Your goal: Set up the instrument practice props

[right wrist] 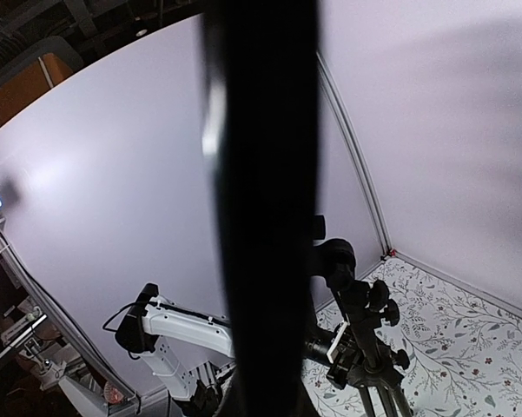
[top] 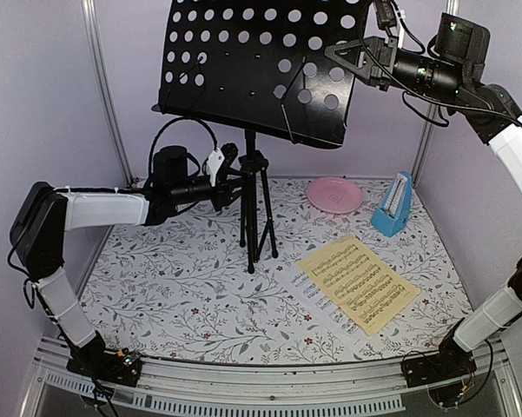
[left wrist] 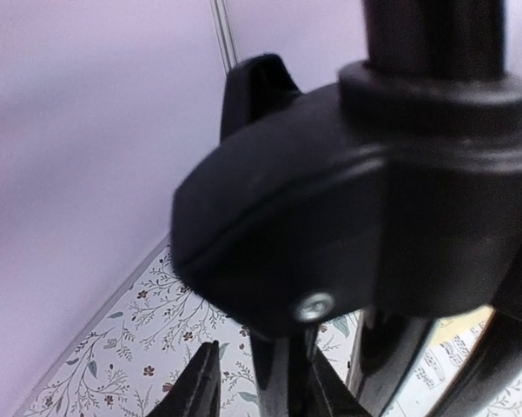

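The black perforated music stand (top: 261, 65) stands on its tripod (top: 254, 217) at the back centre. My left gripper (top: 229, 176) is at the tripod's hub. In the left wrist view its open jaws (left wrist: 265, 378) straddle a black strut below the hub (left wrist: 347, 200), with a gap on the left side. My right gripper (top: 349, 57) is up high, shut on the desk's right edge, which fills the right wrist view as a dark bar (right wrist: 261, 174). The pale-yellow sheet (top: 358, 282) lies at the front right, over part of the white sheet (top: 306, 287). The blue metronome (top: 393, 206) stands at the back right.
A pink round plate (top: 334, 194) lies behind the sheets, left of the metronome. Pale walls with metal posts (top: 104, 87) close in the floral mat (top: 182, 287) at the back and sides. A rail runs along the front edge (top: 261, 382).
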`<act>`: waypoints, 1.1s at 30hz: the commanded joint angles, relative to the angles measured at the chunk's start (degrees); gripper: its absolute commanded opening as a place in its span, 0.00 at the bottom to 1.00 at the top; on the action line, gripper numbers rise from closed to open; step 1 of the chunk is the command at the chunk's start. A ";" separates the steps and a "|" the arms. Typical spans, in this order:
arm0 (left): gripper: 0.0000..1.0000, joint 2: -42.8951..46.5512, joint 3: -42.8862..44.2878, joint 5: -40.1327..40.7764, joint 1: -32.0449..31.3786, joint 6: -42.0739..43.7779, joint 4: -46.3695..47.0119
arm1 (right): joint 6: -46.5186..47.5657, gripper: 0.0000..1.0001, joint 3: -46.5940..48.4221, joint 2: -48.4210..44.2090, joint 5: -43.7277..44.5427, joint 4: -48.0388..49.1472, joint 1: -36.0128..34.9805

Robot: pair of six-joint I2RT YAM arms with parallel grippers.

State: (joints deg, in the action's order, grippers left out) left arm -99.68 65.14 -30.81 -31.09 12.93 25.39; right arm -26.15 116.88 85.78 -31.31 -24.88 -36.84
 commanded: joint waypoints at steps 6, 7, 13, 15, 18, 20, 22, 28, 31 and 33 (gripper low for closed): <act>0.12 0.18 0.45 1.82 -0.37 2.76 0.67 | -2.94 0.00 1.94 -4.41 -0.82 16.49 -0.55; 0.10 0.43 0.76 1.99 -0.36 3.77 -0.60 | -3.08 0.00 1.93 -4.31 -0.84 16.53 -0.52; 0.00 0.85 2.67 4.06 0.03 10.66 -8.53 | -3.89 0.00 1.86 -3.73 -1.08 17.57 -0.52; 0.00 1.16 2.09 3.75 0.80 11.08 -8.93 | -4.64 0.00 1.86 -3.31 -1.70 18.35 -0.54; 0.00 1.66 1.09 2.68 2.23 11.34 -9.21 | -5.47 0.01 1.86 -2.77 -2.37 19.54 -0.52; 0.00 1.87 0.45 2.44 2.96 11.41 -9.21 | -5.99 0.05 1.86 -2.56 -2.57 20.20 -0.52; 0.00 2.00 0.13 2.13 3.34 11.69 -9.31 | -6.35 0.15 1.86 -2.34 -2.77 20.75 -0.51; 0.00 1.62 -0.14 1.89 3.48 12.01 -9.35 | -6.72 0.46 1.90 -1.83 -3.53 21.96 -0.51; 0.00 1.56 -0.34 2.05 3.49 11.85 -9.10 | -6.72 0.57 1.87 -1.82 -3.63 22.10 -0.52; 0.00 1.44 -0.39 2.28 3.49 12.01 -9.17 | -6.47 0.65 1.86 -1.99 -3.50 21.94 -0.53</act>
State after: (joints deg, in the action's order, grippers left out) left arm -98.26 66.46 -30.30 -28.14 21.47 18.63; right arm -32.38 117.64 84.77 -33.78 -6.85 -37.10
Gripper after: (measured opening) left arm 0.126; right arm 0.595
